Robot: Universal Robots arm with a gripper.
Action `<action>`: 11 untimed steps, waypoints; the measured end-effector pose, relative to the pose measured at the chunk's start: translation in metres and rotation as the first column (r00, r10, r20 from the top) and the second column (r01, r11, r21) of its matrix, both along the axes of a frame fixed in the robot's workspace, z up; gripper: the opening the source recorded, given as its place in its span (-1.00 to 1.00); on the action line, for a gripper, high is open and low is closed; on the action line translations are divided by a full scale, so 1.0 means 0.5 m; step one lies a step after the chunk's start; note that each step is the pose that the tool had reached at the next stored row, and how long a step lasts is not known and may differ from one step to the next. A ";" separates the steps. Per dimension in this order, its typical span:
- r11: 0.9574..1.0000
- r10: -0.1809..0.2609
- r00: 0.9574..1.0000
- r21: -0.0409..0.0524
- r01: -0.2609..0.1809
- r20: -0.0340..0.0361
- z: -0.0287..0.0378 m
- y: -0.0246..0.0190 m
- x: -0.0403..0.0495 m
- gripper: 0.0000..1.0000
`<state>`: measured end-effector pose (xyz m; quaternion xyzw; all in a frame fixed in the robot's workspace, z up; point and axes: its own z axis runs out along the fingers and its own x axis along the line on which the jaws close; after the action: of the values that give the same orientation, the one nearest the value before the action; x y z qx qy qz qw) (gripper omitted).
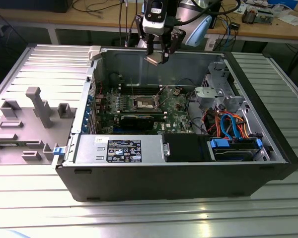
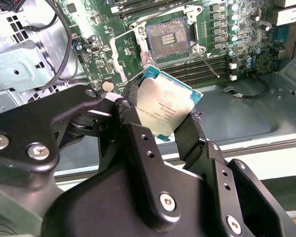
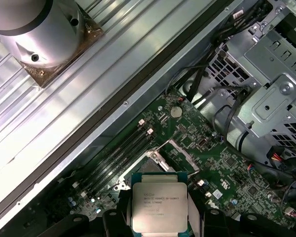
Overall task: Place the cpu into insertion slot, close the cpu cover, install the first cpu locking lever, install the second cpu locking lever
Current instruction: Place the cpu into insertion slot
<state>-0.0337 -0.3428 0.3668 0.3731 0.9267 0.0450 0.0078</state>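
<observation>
CPU (image 2: 165, 103): clamped by two edges between the fingers of the gripper (image 1: 159, 49), tilted, in mid-air. Slot (image 2: 167, 39): below the gripper, well apart. Likely risk: the tilt could land the chip askew in the slot.

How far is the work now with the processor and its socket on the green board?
Done: the flat square grey-topped chip is gripped in the black pincer. In hand: it hangs above the green motherboard. Left: the dark square silver-rimmed socket is empty and its thin silvery frame cover stands open; nothing is seated or locked yet.
</observation>
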 end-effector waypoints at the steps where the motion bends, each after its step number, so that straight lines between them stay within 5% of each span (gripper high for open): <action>1: 1.000 -0.002 1.000 0.000 0.002 0.000 0.000 0.0000 0.000 0.08; 11: 1.000 -0.027 1.000 0.000 0.027 0.000 0.000 0.0000 0.000 0.08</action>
<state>-0.0337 -0.3428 0.3666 0.3856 0.9215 0.0448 0.0084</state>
